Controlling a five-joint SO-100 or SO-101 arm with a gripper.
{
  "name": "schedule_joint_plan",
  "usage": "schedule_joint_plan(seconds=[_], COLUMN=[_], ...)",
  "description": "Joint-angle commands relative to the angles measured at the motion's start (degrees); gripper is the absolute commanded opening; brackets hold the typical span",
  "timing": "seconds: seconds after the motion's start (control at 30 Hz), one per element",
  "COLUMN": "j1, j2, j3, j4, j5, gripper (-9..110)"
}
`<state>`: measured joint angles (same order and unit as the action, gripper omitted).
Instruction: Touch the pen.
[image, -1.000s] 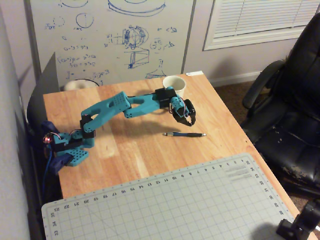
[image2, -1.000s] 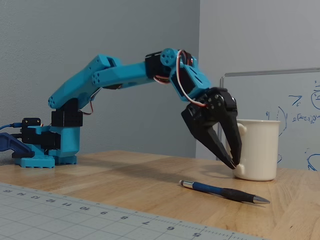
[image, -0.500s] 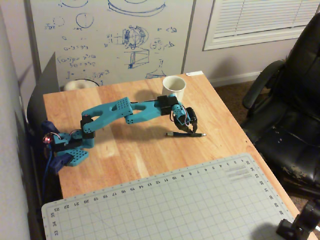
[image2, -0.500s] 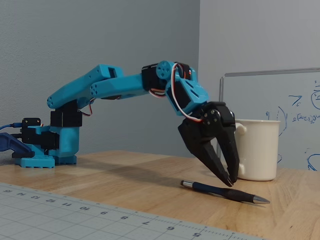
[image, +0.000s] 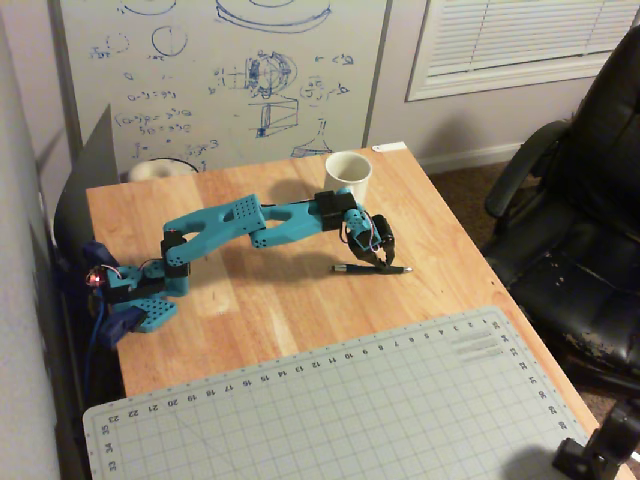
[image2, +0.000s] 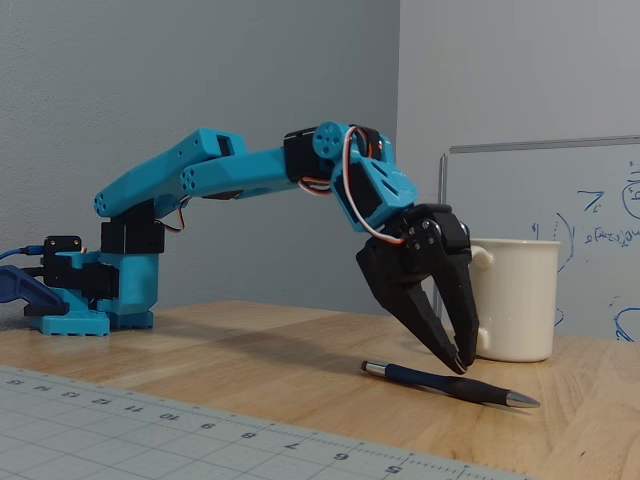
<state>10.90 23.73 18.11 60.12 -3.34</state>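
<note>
Fixed view shows the table (image2: 250, 350), then the mug (image2: 515, 300) at three o'clock of the gripper (image2: 463, 362), whose nearly closed, empty fingers hover just above the pen (image2: 450, 384). A hard descent could roll it away.

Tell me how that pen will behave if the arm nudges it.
The pen looks thin and round, lying flat on the wooden table, so it will probably roll or skid. It seems stiff and light. The end effector hovers just above it, so a gentle touch should suffice.
</note>
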Motion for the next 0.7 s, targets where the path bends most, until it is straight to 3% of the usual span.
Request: schedule_joint_plan(seconds=[0.0,0.67], j1=[-0.4,-0.4], j2=[2.5,0.0], j3=[-4.3,-5.3], j4=[-0.2,-0.2], j5=[0.2,0.3], gripper=[1,1])
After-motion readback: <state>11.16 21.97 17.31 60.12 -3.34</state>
